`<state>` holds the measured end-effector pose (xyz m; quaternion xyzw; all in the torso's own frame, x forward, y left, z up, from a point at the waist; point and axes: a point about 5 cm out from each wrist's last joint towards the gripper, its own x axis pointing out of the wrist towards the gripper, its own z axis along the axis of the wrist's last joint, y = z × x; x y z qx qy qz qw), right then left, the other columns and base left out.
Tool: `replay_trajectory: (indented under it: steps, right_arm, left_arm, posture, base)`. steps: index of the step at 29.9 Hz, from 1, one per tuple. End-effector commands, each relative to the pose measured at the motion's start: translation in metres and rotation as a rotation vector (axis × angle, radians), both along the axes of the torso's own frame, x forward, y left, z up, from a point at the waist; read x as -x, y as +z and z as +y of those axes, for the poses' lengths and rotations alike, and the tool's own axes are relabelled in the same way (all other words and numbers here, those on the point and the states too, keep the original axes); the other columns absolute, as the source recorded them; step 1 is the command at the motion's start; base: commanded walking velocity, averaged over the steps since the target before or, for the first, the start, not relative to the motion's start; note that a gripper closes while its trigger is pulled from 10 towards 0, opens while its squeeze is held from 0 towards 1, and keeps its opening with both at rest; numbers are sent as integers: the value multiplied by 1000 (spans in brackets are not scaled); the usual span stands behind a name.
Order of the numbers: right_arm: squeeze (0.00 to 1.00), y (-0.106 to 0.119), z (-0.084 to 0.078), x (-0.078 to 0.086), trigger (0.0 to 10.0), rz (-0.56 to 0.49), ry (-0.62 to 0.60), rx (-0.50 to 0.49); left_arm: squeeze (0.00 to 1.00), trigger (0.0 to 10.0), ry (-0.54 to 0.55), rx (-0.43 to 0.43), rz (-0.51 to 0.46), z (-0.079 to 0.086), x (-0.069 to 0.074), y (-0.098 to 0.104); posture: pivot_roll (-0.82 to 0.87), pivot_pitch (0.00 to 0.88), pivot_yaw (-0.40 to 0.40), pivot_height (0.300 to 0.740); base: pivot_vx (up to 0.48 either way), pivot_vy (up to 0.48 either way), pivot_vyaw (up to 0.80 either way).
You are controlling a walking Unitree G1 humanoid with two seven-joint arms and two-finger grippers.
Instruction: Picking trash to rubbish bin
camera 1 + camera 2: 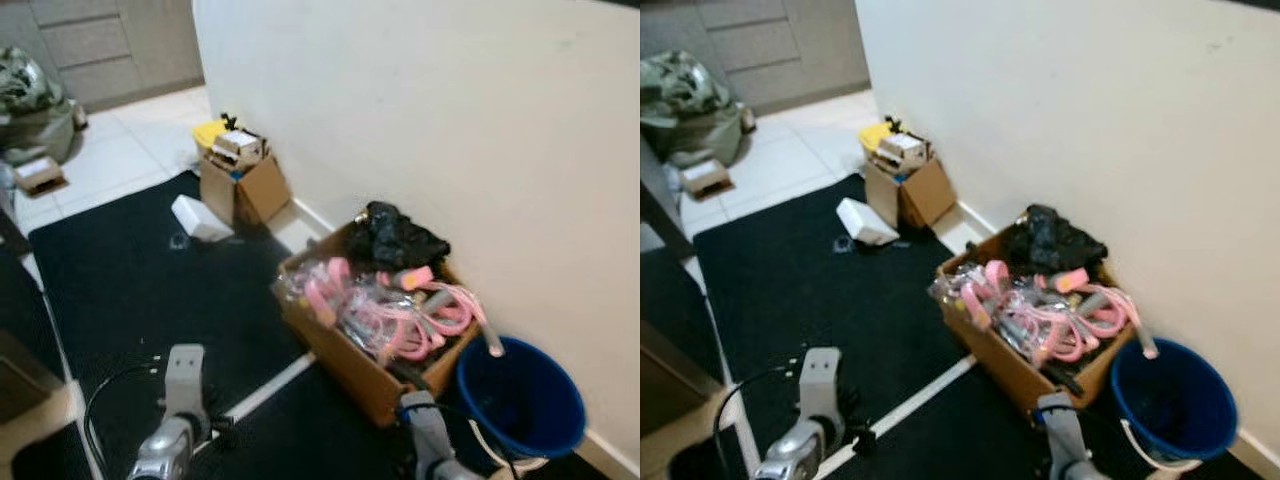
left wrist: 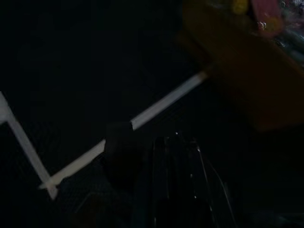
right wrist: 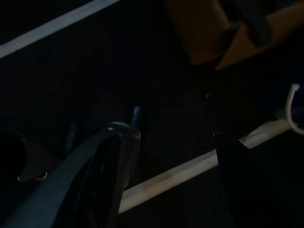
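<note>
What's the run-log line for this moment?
phase: approach | bin: blue bucket by wall, right of cardboard box | trash: white box on black mat | arms: low, idle

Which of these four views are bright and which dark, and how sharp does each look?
Left eye view: evenly lit, slightly soft; the blue bucket and cardboard box of pink cables read clearly. Right eye view: the same. Left wrist view: very dark and blurred, a pale floor strip stands out. Right wrist view: very dark, with faint sheen on one of the fingers.
</note>
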<state>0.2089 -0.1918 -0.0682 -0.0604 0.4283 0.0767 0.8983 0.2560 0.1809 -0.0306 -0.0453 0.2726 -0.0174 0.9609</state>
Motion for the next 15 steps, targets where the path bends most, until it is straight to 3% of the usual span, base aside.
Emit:
replay_trajectory:
  steps: [1, 15]
  right_arm:
    - [0, -3, 3, 5, 10000, 23, 21, -6]
    - [0, -4, 11, 5, 10000, 27, 83, -16]
  left_arm:
    - [0, 10000, 10, -18, 29, 2, 7, -6]
    - [0, 10000, 26, -22, 2, 4, 6, -4]
  posture:
    - [-114, 80, 24, 740]
    - [-103, 77, 26, 740]
  base:
    - [0, 0, 0]
    - [0, 0, 775]
